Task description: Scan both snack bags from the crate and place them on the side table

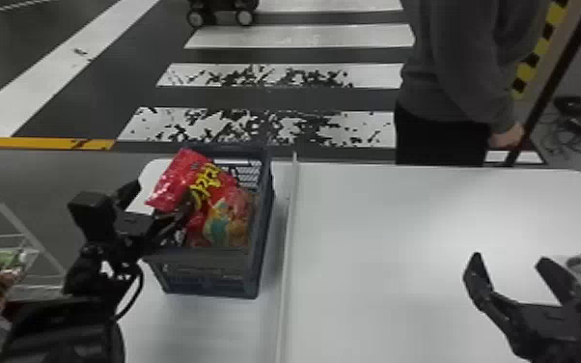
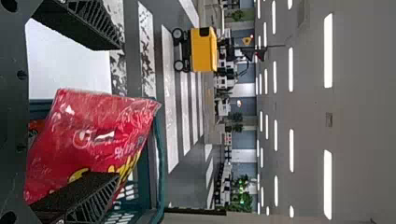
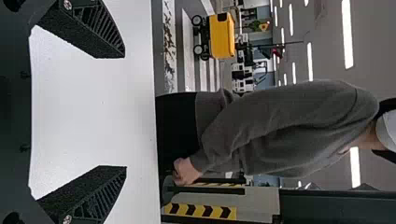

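Jaws gape on the left gripper (image 1: 163, 194), by the red bag (image 1: 176, 176) in the crate (image 1: 207, 264), and the right gripper (image 1: 509, 259), well right of the crate.

In your left wrist view, the fingers (image 2: 77, 193) of your left gripper (image 1: 163, 192) stand wide apart. One overlaps the red snack bag (image 2: 93, 135), though you can't tell from here whether it touches; the other is clear of the bag. You can see the bag's crinkled, shiny wrapper against the slotted crate (image 2: 159, 163), beside a white tabletop (image 2: 65, 60). Beyond, you have a striped floor (image 2: 170, 102), a yellow wheeled cart (image 2: 204, 51) and long ceiling lights (image 2: 328, 51).
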`<action>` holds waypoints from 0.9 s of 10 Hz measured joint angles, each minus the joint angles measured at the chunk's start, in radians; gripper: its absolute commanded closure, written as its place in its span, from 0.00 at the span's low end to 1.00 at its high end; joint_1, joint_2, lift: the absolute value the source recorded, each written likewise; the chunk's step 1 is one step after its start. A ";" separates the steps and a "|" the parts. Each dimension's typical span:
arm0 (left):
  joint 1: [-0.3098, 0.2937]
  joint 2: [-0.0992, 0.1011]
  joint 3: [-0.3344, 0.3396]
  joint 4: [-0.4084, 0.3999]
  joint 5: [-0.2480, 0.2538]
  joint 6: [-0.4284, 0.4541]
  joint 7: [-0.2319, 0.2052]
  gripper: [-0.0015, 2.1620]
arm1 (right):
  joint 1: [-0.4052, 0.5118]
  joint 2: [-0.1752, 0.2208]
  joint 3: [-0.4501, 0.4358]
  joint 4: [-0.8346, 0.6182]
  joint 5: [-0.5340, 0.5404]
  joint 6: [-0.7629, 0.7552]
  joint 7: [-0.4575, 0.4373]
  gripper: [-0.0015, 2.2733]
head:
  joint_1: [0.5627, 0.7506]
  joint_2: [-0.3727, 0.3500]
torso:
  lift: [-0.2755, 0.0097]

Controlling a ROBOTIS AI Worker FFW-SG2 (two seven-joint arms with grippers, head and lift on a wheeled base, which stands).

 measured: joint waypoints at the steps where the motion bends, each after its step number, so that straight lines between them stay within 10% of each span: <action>1: -0.005 -0.001 -0.006 0.007 -0.001 0.004 -0.020 0.13 | 0.000 0.000 -0.001 0.000 0.002 0.000 0.000 0.03 | 0.70 0.60 | 0.62; 6: 0.036 -0.006 -0.009 -0.048 0.007 0.018 -0.100 0.69 | 0.000 0.000 -0.003 0.001 0.002 0.003 0.000 0.03 | 0.70 0.57 | 0.62; 7: 0.049 -0.007 -0.006 -0.081 0.006 0.024 -0.124 0.99 | 0.000 0.000 -0.003 0.001 0.002 0.004 0.000 0.03 | 0.70 0.56 | 0.62; 9: 0.081 -0.010 -0.001 -0.187 -0.005 0.113 -0.073 0.99 | -0.001 0.000 -0.001 0.003 0.001 0.007 0.000 0.03 | 0.70 0.58 | 0.62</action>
